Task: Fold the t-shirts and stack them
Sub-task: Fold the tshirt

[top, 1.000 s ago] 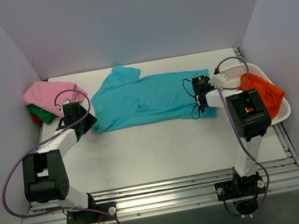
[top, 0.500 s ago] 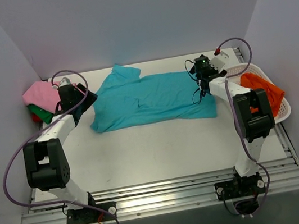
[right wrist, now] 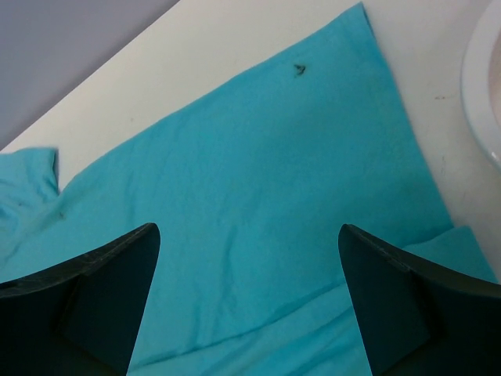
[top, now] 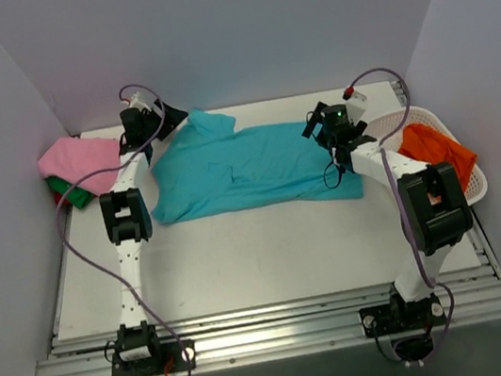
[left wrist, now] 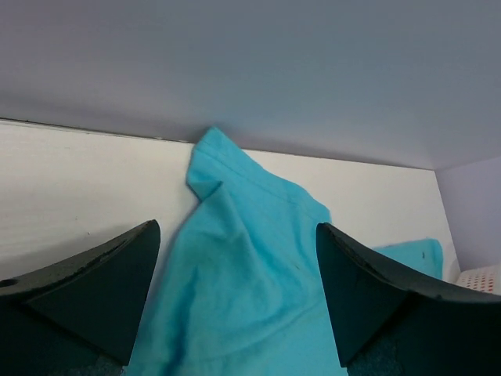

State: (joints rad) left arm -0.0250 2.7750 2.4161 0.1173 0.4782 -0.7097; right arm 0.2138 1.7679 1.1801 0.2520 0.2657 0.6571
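The teal t-shirt lies spread flat across the back of the table, a sleeve pointing at the back wall. It shows in the lower middle of the left wrist view and fills most of the right wrist view. My left gripper is open and empty above the shirt's far left sleeve. My right gripper is open and empty above the shirt's far right end. A pink shirt lies on green and red ones at the left wall. An orange shirt lies in the basket.
The white lattice basket stands at the right edge; its rim shows in the right wrist view. The back wall is close behind both grippers. Metal rails run along the table's near edge.
Both arms have stretched toward the back of the table: the left gripper from the shirt's left edge to its far sleeve, the right from its near right hem to its far right end.
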